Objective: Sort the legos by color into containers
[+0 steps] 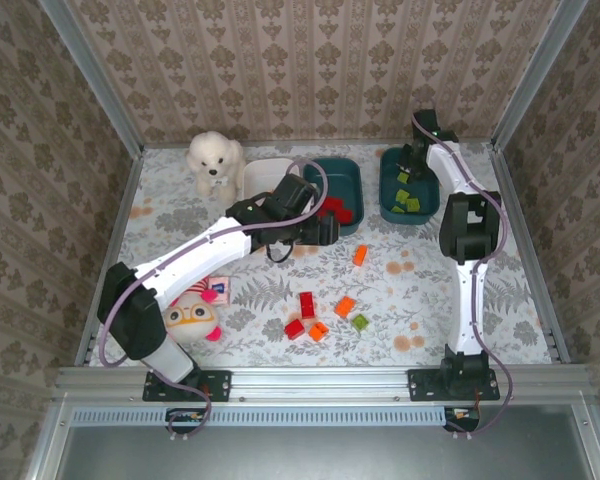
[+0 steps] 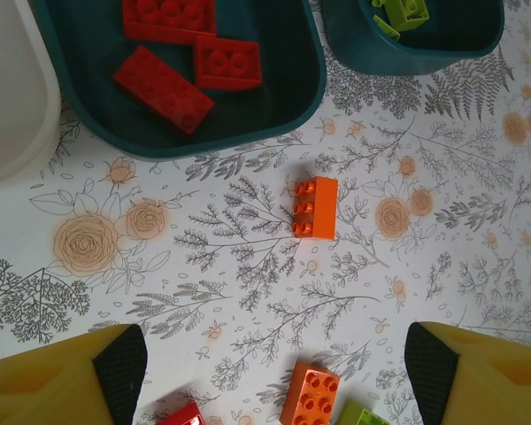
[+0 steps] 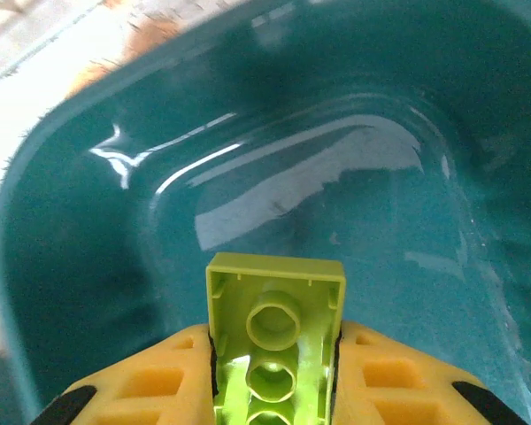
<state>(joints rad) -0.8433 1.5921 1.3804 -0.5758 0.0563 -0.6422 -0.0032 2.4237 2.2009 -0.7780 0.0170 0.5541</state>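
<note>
Right pincer (image 3: 274,350) pinches lime brick (image 3: 274,297), hollow underside showing, long axis along fingers (image 3: 150,381).

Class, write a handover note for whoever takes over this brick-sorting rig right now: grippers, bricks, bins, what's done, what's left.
Left gripper: open, over the table near an orange plastic brick.
Right gripper: shut on a lime green brick over the right dark teal plastic bin.
Done: red bricks in the middle teal bin; green ones in the right.
To do: three orange, two red, one green loose; white bin likely takes orange.
</note>
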